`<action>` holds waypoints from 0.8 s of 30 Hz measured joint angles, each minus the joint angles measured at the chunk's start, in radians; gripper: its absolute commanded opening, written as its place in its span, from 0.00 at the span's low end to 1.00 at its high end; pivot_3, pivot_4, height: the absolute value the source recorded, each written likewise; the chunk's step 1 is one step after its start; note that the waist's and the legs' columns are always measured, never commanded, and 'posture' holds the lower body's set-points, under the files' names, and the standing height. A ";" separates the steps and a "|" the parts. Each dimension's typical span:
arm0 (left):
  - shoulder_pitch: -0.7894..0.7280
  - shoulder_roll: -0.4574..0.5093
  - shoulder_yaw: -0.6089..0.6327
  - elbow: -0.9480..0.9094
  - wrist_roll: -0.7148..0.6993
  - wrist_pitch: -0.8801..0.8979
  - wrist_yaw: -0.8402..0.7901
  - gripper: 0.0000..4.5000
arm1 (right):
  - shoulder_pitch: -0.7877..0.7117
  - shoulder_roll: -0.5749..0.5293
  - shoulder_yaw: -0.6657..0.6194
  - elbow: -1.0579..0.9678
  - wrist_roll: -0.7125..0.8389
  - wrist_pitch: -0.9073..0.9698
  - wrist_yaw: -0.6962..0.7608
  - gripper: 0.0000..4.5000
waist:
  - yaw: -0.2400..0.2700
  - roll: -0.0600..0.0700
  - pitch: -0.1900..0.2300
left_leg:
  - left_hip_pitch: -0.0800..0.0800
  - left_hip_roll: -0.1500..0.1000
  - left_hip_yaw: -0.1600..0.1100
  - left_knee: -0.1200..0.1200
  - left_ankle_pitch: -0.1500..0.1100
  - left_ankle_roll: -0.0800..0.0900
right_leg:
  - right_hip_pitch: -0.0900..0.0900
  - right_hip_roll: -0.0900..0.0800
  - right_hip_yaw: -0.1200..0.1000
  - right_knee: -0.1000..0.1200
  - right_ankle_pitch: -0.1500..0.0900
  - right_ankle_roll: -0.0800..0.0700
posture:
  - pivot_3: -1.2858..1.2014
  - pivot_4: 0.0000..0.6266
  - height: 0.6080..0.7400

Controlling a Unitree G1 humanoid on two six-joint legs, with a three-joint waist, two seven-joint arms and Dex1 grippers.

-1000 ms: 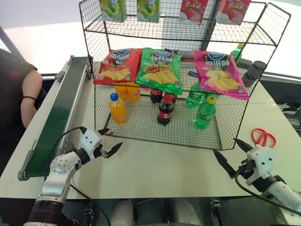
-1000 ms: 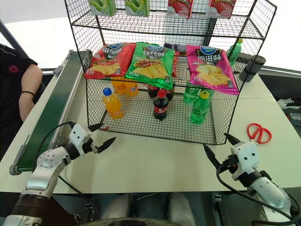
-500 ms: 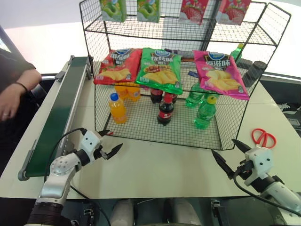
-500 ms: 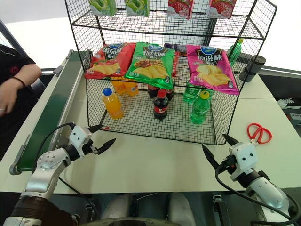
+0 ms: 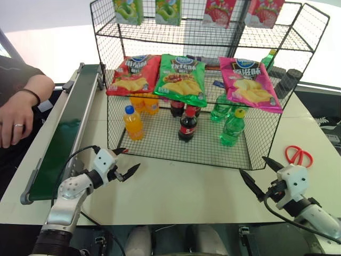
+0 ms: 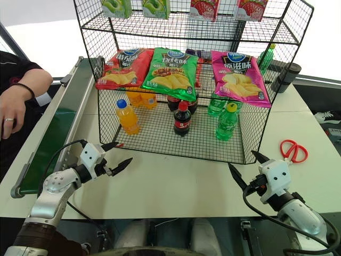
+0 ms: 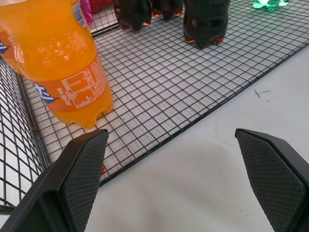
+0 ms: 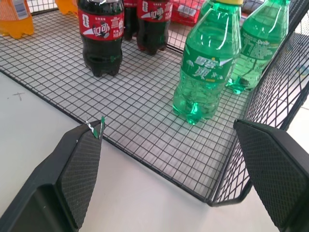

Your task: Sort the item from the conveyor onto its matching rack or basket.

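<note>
Both our left gripper (image 5: pixel 122 161) and right gripper (image 5: pixel 255 176) stand wide apart, empty. The green soda bottle (image 5: pixel 232 128) in the rack (image 5: pixel 176 143) looks light, slick, probably slightly squashy; we'd grasp it mid-body.

Bright even light, washed-out background, sharp focus, soft shadows.

rear bottles (image 5: pixel 184 109) sit half hidden, perhaps 2 colas.

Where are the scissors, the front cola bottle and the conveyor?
scissors (image 6: pixel 294 151), right eye view, red handles
cola bottle (image 5: pixel 187 126), left eye view, label on the body
conveyor (image 5: pixel 68 134), left eye view, bare green belt
</note>
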 measured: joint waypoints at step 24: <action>-0.012 -0.003 0.001 0.000 0.001 0.000 0.000 1.00 | -0.032 0.000 0.028 0.002 -0.005 0.005 0.001 0.99 | 0.000 0.000 0.000 | 0.000 0.000 0.000 0.000 0.000 0.000 | 0.000 0.000 0.000 0.000 0.000 0.000 | 0.52 0.24 1.00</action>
